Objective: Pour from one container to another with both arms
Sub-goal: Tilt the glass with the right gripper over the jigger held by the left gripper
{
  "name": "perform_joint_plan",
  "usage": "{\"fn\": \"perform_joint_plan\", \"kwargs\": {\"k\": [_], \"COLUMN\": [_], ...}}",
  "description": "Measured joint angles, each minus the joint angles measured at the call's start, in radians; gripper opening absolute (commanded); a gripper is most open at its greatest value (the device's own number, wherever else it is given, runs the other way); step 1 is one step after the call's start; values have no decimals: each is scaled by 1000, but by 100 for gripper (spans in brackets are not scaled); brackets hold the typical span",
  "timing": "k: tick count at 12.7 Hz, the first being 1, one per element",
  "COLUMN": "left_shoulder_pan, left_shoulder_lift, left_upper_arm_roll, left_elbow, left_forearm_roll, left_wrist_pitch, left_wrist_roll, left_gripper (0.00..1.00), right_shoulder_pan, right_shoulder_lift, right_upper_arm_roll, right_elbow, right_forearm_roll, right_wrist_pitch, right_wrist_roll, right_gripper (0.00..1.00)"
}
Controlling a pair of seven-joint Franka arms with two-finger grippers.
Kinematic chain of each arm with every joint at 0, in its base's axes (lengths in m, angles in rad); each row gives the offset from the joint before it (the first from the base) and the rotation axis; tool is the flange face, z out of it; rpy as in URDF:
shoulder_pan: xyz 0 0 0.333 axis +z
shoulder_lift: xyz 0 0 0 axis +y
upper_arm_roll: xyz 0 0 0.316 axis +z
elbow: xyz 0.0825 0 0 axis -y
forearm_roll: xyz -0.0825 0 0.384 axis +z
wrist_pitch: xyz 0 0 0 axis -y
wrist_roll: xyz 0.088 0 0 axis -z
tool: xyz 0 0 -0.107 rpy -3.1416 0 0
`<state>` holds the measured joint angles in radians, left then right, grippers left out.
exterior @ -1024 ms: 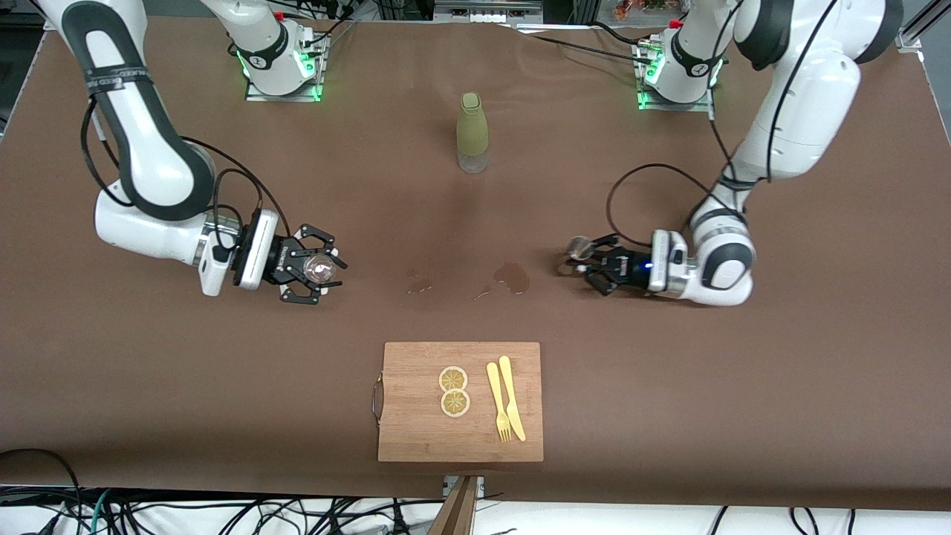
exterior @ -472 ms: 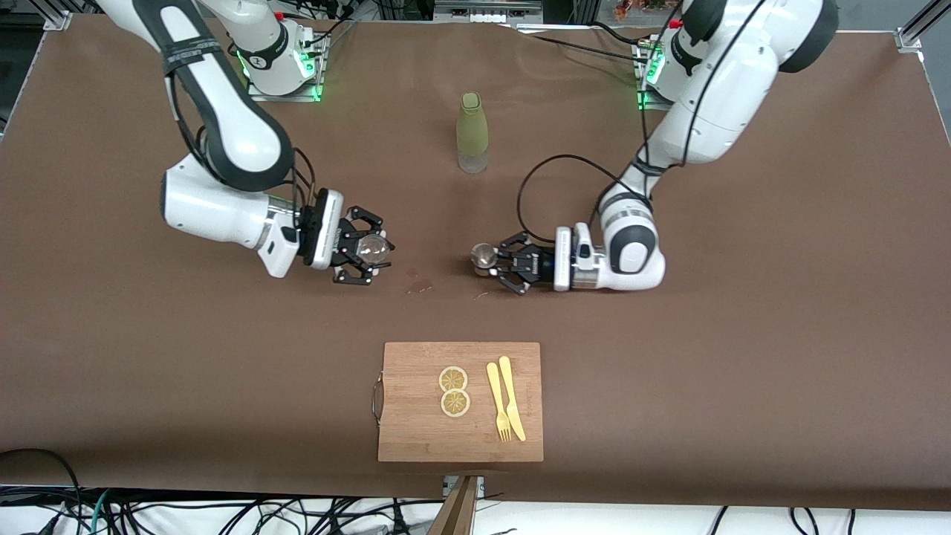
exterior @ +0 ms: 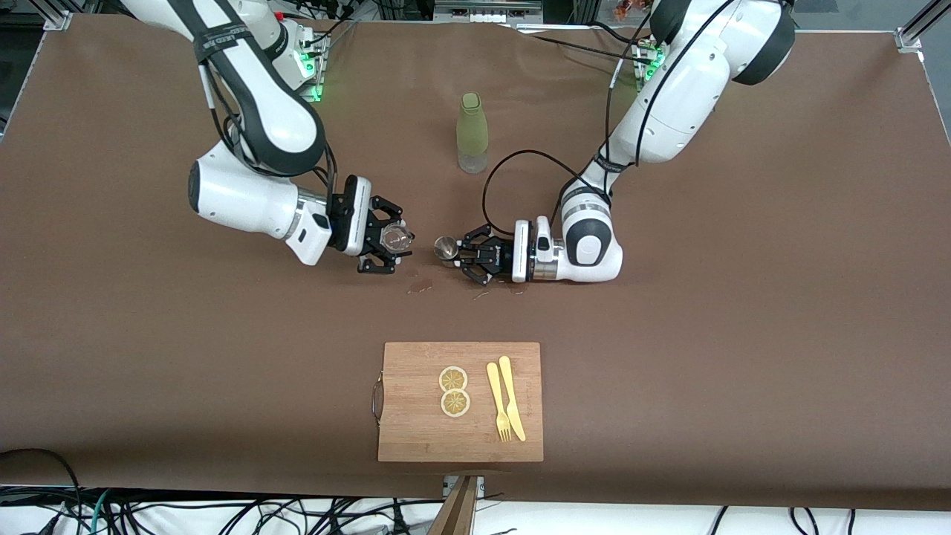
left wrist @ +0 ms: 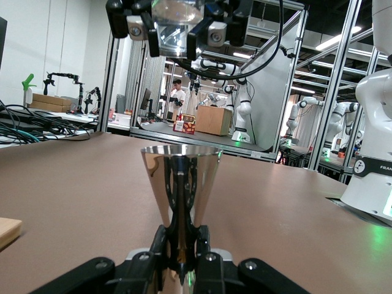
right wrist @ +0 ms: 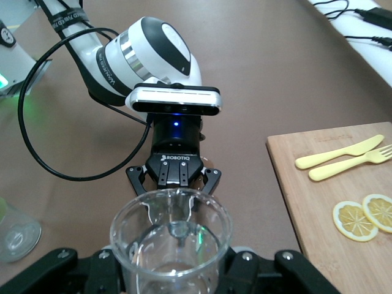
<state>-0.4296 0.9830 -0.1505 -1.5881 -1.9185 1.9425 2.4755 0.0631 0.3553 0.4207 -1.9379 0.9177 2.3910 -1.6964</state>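
Observation:
My right gripper [exterior: 391, 239] is shut on the tiny clear glass tumbler [exterior: 396, 237] over the middle of the table. In the right wrist view the tumbler [right wrist: 171, 242] fills the space between the jaws, mouth toward the camera. My left gripper [exterior: 455, 253] is shut on the waist of the silver jigger [exterior: 446, 247], a small gap from the tumbler. The left wrist view shows the jigger [left wrist: 181, 177] upright in my left gripper [left wrist: 182, 236]. There the tumbler [left wrist: 177, 24] hangs higher than the jigger's rim, in the right gripper.
A tall olive-green bottle [exterior: 472, 134] stands farther from the front camera than both grippers. Small wet stains [exterior: 420, 287] mark the cloth below the grippers. Nearer the camera lies a wooden cutting board [exterior: 416, 371] with two lemon slices [exterior: 454, 390], a yellow fork and a knife [exterior: 511, 405].
Both arms have swung in from the table's two ends toward the middle. The tumbler and the jigger have come close together, and both grips stayed shut.

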Motion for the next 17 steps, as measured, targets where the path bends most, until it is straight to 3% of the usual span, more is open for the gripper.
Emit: {"fn": "perform_joint_plan", "kwargs": {"k": [3,10,17], "left_shoulder_pan": [-28,-55,-56], "left_shoulder_lift": [16,65,67], "left_upper_arm_roll": [0,0,0], "left_elbow": [33,111,117], "left_forearm_roll": [-9,-9,-11], "left_wrist_pitch": [11,20,21], "left_wrist_roll": [0,6,23], "left_gripper": [0,0,0], "right_shoulder_pan": [5,11,12], "right_shoulder_lift": [0,-9,-40], "right_upper_arm_roll": [6,9,9], "right_elbow": [0,-10,-48], "right_forearm_roll": [-117,-285,-301], "right_wrist_pitch": [9,13,13], "right_wrist_roll": [61,144,163], "right_gripper": [34,34,34]}}
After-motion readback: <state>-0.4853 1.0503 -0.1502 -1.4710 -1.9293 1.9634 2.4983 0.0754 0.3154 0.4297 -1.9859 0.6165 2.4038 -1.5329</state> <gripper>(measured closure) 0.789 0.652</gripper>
